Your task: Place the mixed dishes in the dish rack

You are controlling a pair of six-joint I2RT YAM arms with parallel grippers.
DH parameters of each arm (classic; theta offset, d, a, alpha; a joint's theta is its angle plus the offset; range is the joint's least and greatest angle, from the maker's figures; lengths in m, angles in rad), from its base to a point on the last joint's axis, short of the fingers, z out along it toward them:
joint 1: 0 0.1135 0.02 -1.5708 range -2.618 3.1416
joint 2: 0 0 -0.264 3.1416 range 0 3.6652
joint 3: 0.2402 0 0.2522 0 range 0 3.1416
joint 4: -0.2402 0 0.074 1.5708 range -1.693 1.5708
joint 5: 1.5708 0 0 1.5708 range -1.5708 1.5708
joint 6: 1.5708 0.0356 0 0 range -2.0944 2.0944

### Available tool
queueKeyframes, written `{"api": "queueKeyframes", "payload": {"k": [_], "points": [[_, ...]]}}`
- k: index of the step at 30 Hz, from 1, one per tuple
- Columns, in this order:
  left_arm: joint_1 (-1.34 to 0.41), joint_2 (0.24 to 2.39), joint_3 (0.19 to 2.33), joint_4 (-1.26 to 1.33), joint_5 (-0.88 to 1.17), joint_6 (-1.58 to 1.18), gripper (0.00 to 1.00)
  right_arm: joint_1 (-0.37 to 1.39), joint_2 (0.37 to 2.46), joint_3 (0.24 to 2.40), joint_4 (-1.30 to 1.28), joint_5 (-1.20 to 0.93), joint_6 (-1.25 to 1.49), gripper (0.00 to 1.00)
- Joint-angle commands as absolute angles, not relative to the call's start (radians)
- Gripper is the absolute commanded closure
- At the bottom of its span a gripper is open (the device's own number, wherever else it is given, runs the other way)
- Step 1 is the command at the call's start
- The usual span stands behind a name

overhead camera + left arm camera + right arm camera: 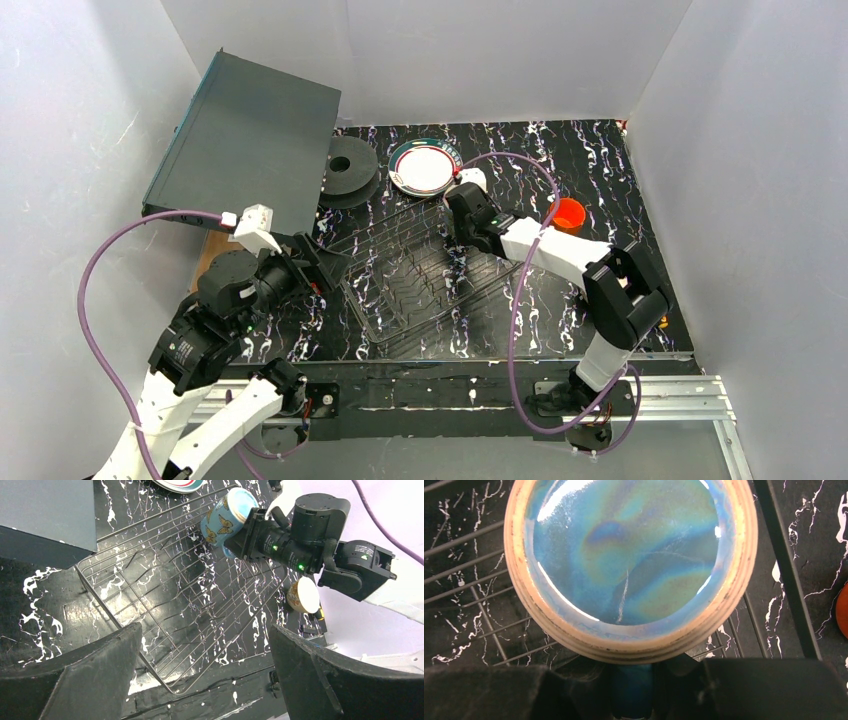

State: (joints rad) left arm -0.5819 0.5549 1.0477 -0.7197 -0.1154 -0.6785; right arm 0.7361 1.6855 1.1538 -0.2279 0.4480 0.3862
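The dish rack (420, 282) of thin dark wire lies in the middle of the table. My right gripper (462, 203) is shut on the handle of the blue mug (222, 521), which has butterflies on it, and holds it tilted over the rack's far side. In the right wrist view the mug (629, 555) fills the frame, with its handle between the fingers of that gripper (631, 685). My left gripper (335, 268) is open and empty at the rack's left edge (125, 625). The green-and-red rimmed plate (423, 168) lies behind the rack. The orange cup (569, 213) stands at the right.
A flat grey-black box (250, 140) leans at the back left, with a black spool disc (347, 168) beside it. A cream cup-like dish (302, 595) lies on its side under the right arm, next to a yellow handle (320, 613).
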Motion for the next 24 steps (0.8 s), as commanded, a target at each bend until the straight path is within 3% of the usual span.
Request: {"api": "queueKeyframes", "payload": {"k": [1,9,13,19,24], "points": [[-0.584,0.56,1.079,-0.732,-0.118,-0.68,0.02,0.743,1.679,1.167,-0.094,0.526,0.38,0.99],[-0.584,0.557,1.071,-0.73,-0.115,-0.685,0.02,0.744,1.696,1.149,-0.089,0.513,0.396,0.98],[-0.584,0.557,1.071,-0.732,-0.11,-0.689,0.02,0.744,1.712,1.162,-0.114,0.505,0.396,0.81],[-0.584,0.55,1.061,-0.73,-0.112,-0.694,0.02,0.743,1.683,1.171,-0.163,0.492,0.398,0.67],[-0.584,0.556,1.052,-0.714,-0.104,-0.693,0.02,0.744,1.662,1.203,-0.227,0.464,0.39,0.37]]}}
